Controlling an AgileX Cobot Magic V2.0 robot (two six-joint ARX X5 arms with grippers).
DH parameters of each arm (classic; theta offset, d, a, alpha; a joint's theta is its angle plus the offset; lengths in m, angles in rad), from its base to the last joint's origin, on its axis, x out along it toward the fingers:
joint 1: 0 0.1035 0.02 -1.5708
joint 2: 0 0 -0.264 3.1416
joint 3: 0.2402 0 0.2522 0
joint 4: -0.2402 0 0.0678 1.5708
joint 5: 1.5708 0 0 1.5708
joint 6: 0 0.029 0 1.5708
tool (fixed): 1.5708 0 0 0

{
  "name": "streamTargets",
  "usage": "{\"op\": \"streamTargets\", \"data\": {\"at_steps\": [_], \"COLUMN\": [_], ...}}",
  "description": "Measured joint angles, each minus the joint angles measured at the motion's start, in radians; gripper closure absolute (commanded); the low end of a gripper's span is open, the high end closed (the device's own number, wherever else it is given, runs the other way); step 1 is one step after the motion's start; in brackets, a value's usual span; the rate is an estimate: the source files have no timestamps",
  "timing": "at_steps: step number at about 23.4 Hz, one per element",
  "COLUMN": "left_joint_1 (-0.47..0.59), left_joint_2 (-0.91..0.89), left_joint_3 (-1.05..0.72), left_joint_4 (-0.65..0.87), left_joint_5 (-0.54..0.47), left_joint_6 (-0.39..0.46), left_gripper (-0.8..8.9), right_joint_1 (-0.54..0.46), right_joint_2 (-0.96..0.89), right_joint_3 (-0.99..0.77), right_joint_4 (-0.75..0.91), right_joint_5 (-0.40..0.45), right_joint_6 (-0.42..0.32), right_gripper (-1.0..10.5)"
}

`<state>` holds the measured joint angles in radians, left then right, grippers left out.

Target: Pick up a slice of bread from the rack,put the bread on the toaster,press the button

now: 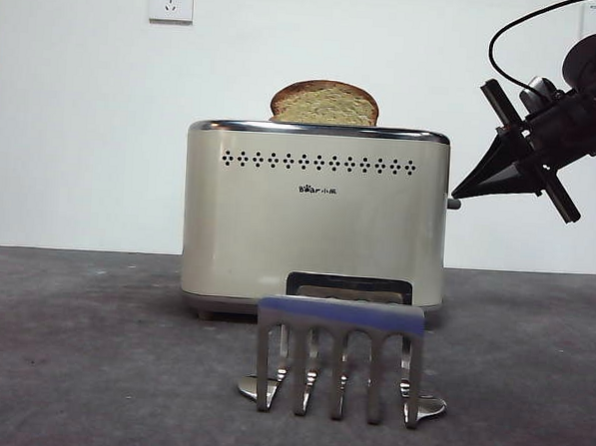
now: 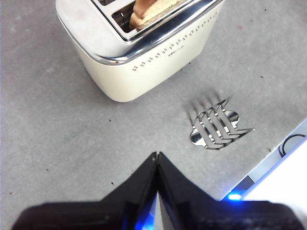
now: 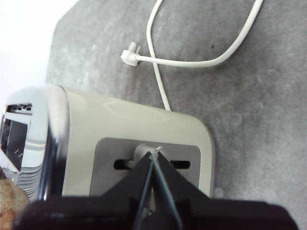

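The right gripper [image 1: 457, 194] comes in from the 2 o'clock side of the front view, big and black. Its two jaws are pressed together into one sharp point, and they hold nothing. That point is touching the button [image 1: 453, 202], the small grey stub that sticks out of the toaster's [image 1: 315, 224] narrow end at 3 o'clock. In the right wrist view, the tips [image 3: 154, 154] sit right on the stub, in the middle of a grey panel.

The slice of bread [image 1: 324, 104] stands up in a slot on top of the toaster. Its round brown top and much of the pale crumb below poke out, at 12 o'clock from the toaster's body.

The rack [image 1: 339, 360] is shiny and has no bread in it. It stands on the grey table [image 1: 81, 362] in front of the toaster, at 6 o'clock, apart from it.

The left gripper [image 2: 157, 155] hangs over the table, away from the toaster and the rack. Its jaws are closed too, with nothing between them.

A white cord [image 3: 192, 60] with a plug lies on the table beyond the toaster's end.
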<state>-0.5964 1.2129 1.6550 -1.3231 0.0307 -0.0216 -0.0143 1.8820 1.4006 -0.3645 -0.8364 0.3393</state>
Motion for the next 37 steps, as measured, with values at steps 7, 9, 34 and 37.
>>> {"op": "streamTargets", "data": {"at_steps": [7,9,34,37], "left_joint_1": [0.0,0.0,0.0,0.0], "left_joint_2": [0.0,-0.001,-0.001,0.0], "left_joint_3": [0.0,0.0,0.0,0.0], "left_joint_4": [0.0,0.0,0.0,0.0], "left_joint_5": [0.003,0.002,0.003,0.003], "left_joint_6": [-0.016,-0.016,-0.016,-0.017], "left_gripper": [8.22,8.22,8.22,8.22], "right_joint_1": [0.009,0.014,0.012,0.012], "right_joint_2": [0.032,0.044,0.125,0.127], "right_joint_3": [0.013,0.013,0.031,0.032], "right_joint_4": [0.01,-0.004,-0.068,-0.071], "right_joint_5": [-0.035,-0.035,-0.006,-0.006], "right_joint_6": [0.006,0.006,-0.014,-0.014], "right_gripper": [9.5,9.5,9.5,9.5]}}
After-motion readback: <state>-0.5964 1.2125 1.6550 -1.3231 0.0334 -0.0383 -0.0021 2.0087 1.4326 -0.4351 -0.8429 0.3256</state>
